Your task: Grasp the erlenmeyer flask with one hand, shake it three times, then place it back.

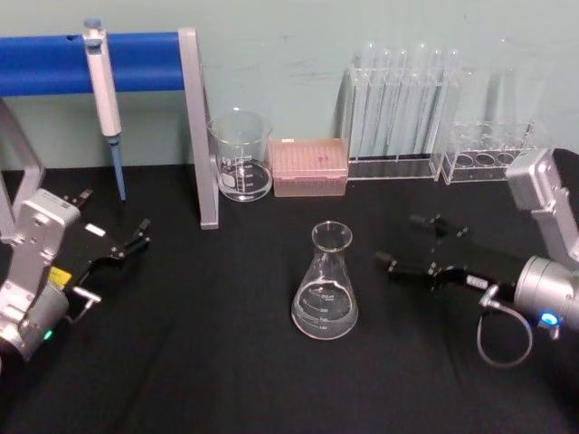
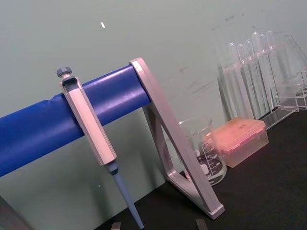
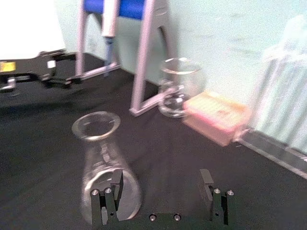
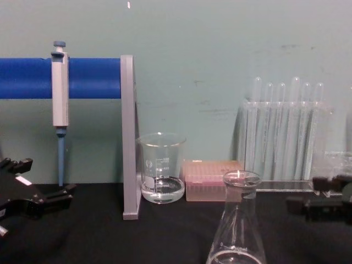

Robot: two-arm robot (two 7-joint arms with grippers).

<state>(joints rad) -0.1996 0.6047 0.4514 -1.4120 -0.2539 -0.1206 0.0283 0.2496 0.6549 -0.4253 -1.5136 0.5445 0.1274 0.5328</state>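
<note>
Erlenmeyer flask point(image 1: 325, 296): it is seen upright on the black table point(image 1: 208, 362), just in front of the right gripper's fingertips and not touched by them; a little clear liquid seems to be at its bottom.

Right gripper point(image 1: 404, 242): it is held low over the table, pointed toward the flask, with the two jaws spread apart and nothing between them. In the right wrist view the flask point(image 3: 106, 163) is found before one finger point(image 3: 111, 201), not centred in the gap.

Left gripper point(image 1: 140, 233): it is parked far on the other side of the flask, apparently parted and empty.

Handling: the flask is judged to be thin glass, stiff, smooth, and breakable; it is probably light, with the weight low in the wide base.

Where to hold: the narrow neck under the flared rim is judged best, because the rim would stop a slip during shaking.

Risk: a hard squeeze or a knock on the sloped wall could tip or crack it.

Neighbours: the beaker point(image 1: 242, 155) and the pink box point(image 1: 310, 166) are well beyond the flask.
</note>
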